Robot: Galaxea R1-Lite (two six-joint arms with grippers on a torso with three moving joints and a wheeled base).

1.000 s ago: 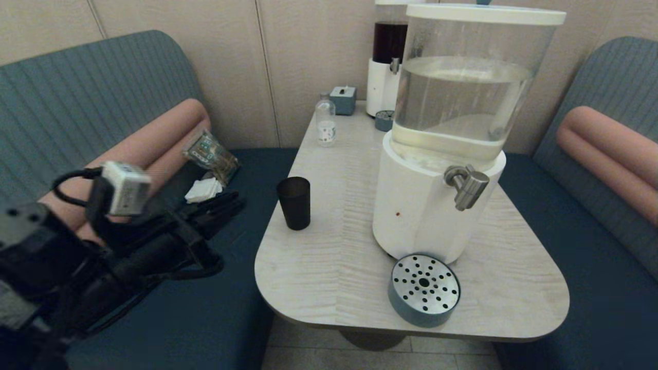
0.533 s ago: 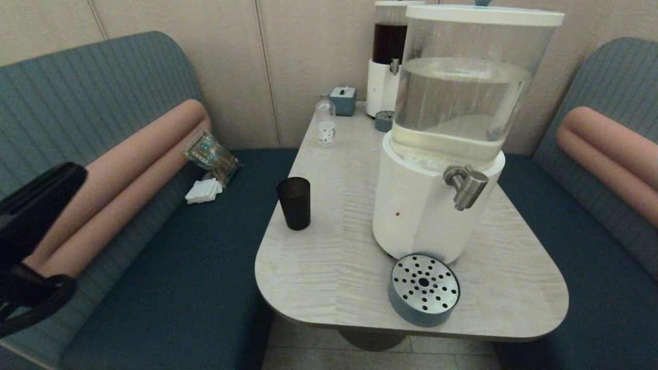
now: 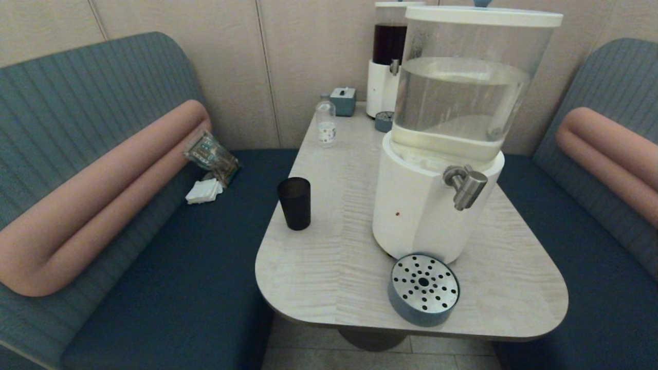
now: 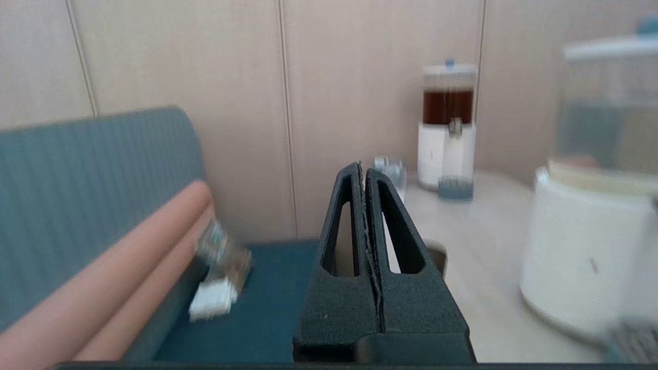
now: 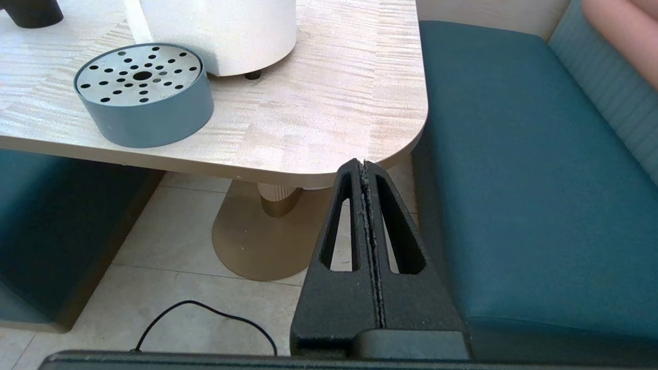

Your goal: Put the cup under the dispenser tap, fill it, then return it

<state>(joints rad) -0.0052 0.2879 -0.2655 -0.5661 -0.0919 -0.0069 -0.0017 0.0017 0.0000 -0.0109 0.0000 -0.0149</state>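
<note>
One dark smoky-black cup (image 3: 294, 202) stands upright on the counter (image 3: 329, 257), left of centre in the head view, well apart from the silver dispenser tap (image 3: 465, 185) at right. Tapered, matte and handleless, it looks light, stiff and probably easy to tip; grip mid-wall. The left gripper (image 4: 364, 172) and right gripper (image 5: 364, 169) are both pressed together, holding nothing.

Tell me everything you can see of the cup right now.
The cup is a dark, smoky-black tapered tumbler without a handle, matte and plastic-looking. It stands upright, mouth up, near the table's left edge, apart from the big white-base dispenser and not under the tap. Nothing touches it but the tabletop; its contents cannot be seen.
</note>
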